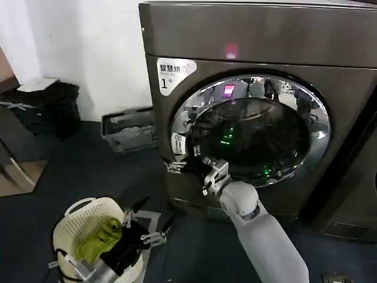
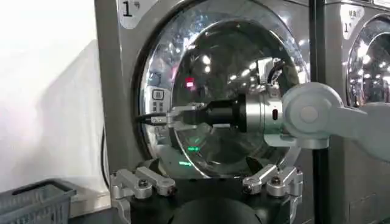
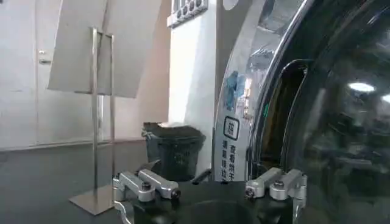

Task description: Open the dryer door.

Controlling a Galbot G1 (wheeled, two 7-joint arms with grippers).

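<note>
Overhead, the right tool reaches the left edge of the dryer door, which sits flush in the dryer. Its fingers look spread. The left tool hangs released over a white basket. From the left wrist, the right tool touches the door's chrome rim. From the right wrist, that tool's fingers are parted beside the door's edge

A white wall stands behind my dark blue floor. Against that wall sits a grey crate, with a black bin further along it.
</note>
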